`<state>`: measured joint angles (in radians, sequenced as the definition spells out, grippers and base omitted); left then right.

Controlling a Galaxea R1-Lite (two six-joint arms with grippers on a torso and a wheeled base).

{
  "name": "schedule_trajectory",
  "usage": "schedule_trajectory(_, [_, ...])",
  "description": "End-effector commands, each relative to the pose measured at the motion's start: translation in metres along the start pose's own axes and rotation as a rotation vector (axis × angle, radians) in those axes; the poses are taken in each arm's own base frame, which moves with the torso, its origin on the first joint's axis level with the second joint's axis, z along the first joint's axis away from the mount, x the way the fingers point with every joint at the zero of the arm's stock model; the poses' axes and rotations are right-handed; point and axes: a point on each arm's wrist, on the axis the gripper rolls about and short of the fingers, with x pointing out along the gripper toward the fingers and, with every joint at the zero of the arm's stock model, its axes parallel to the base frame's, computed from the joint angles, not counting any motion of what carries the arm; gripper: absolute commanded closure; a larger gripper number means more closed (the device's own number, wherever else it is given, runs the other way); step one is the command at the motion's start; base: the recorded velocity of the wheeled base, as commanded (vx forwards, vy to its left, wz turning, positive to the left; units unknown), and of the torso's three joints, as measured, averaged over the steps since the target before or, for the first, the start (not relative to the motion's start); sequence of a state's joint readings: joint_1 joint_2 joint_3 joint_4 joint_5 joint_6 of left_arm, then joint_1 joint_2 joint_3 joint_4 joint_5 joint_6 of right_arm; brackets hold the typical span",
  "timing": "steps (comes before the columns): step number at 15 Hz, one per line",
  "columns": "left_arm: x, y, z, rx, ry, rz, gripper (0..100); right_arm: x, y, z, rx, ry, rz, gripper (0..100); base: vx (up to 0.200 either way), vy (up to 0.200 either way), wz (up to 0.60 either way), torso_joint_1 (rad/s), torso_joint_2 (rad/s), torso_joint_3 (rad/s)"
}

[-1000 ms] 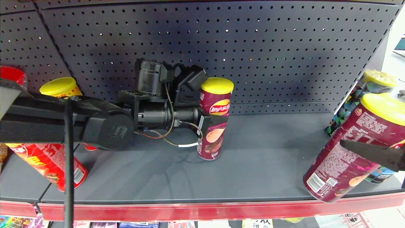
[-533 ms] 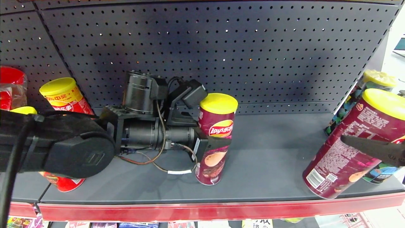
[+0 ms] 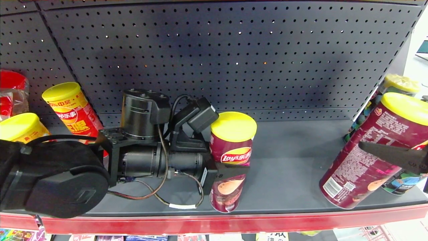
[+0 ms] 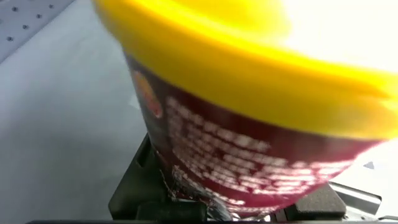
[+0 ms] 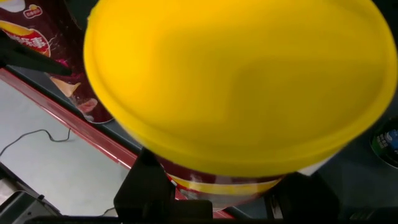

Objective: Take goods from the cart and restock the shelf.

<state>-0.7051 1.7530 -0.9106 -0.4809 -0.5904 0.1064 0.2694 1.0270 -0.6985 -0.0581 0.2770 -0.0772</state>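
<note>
Pinching an upright chip can [image 3: 232, 150] with the jaws of the left gripper [image 3: 230, 174] at the shelf's [image 3: 284, 167] front lip, likely for a flat set-down. Same for the right gripper [image 3: 384, 157], clamped on a tilted second can [image 3: 364, 147] at the shelf's right end, probably awaiting its turn.

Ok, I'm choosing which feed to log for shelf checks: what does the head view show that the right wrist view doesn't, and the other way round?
Head view's extras: the pegboard back wall and a red can at the shelf's left.

Right wrist view's extras: the floor below the shelf, with a cable lying on it.

Shared: the upright can held by the left gripper, the tilted can held by the right gripper, and the shelf's red front edge.
</note>
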Motion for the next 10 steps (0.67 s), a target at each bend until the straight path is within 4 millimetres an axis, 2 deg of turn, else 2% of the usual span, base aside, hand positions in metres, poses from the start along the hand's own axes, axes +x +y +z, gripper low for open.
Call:
schedule_trajectory(1, [0.0001,-0.0021,-0.0016,-0.004,0.007,-0.009,100,0.0014,-0.0003,0.0001,0.000,0.002,0.001,100,0.000,0.000,0.00,0.000,0.00,0.000])
schedule_trajectory(10, [0.0003,-0.0066,-0.0023,0.025,0.007,-0.039,100,0.0026,0.0003,0.0005,-0.001,0.005,0.012,100,0.000,0.000,0.00,0.000,0.00,0.000])
